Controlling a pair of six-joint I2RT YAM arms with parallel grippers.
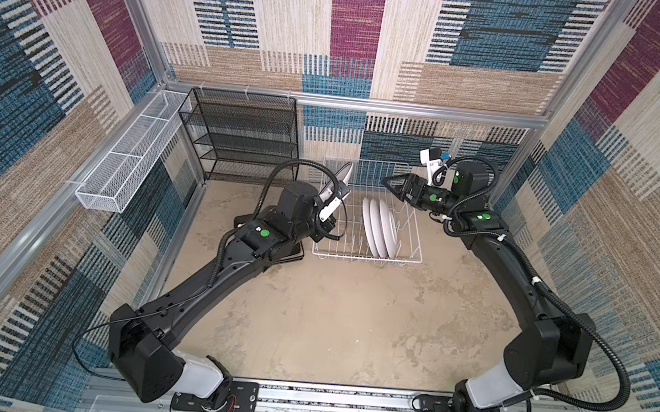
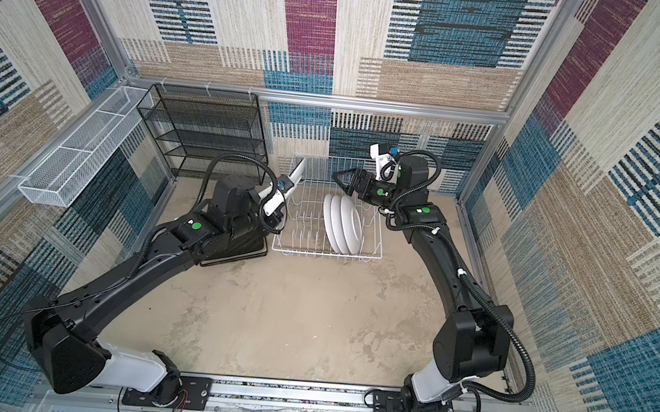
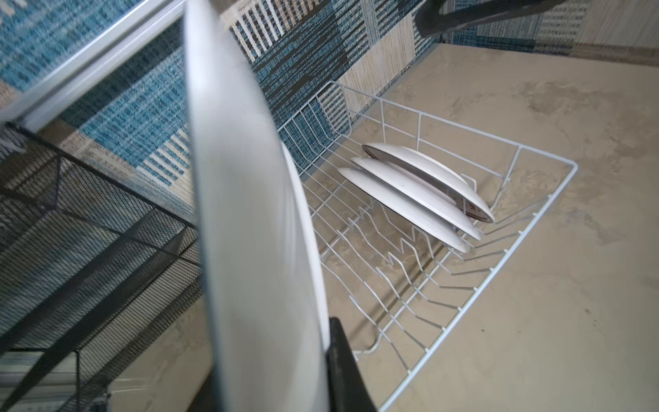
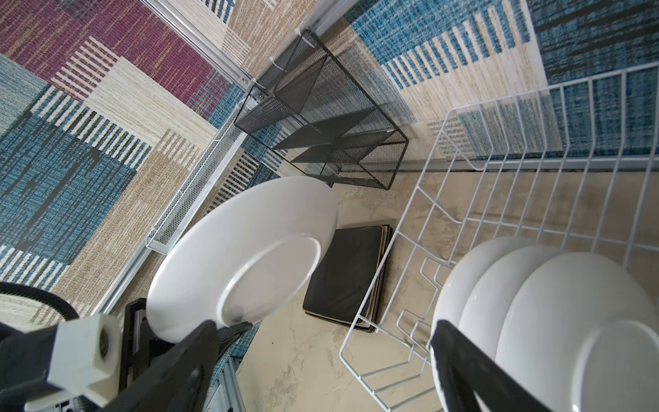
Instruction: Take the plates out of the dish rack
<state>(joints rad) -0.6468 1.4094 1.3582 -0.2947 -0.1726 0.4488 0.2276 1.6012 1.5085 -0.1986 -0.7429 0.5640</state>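
Patchwork woven walls (image 1: 256, 19) boxed in a mottled beige tabletop (image 1: 329, 319), and from my console I took the dish rack (image 1: 341, 237) at the back as my reference. I judged the unloading past halfway and in the middle of a carry. The left gripper (image 3: 326, 356) was pinched on the lower rim of one round white plate (image 4: 242, 257), which hung on edge, tilted, just above the rack's left side and clear of the prongs. Beside the rack on that same side lay a stack of square plates (image 4: 347, 271), black backs up, flat on the tabletop and partly under the left arm. The next move, as I read it, called for passing the plate to the right gripper above the rack without clipping the wire rim. Inside the rack three round plates (image 1: 378, 229) stood on edge, close together, toward its right side; the slots to their left were bare. Over the far edge of those three hovered the right gripper (image 1: 389, 184), its jaws spread wide and holding nothing — poised, I guessed, to take the plate from the left gripper. Behind the rack to its left, the black mesh shelf unit (image 1: 244, 135) showed nothing on its shelves, and further left the white mesh basket (image 1: 119, 168) on the wall looked bare too.
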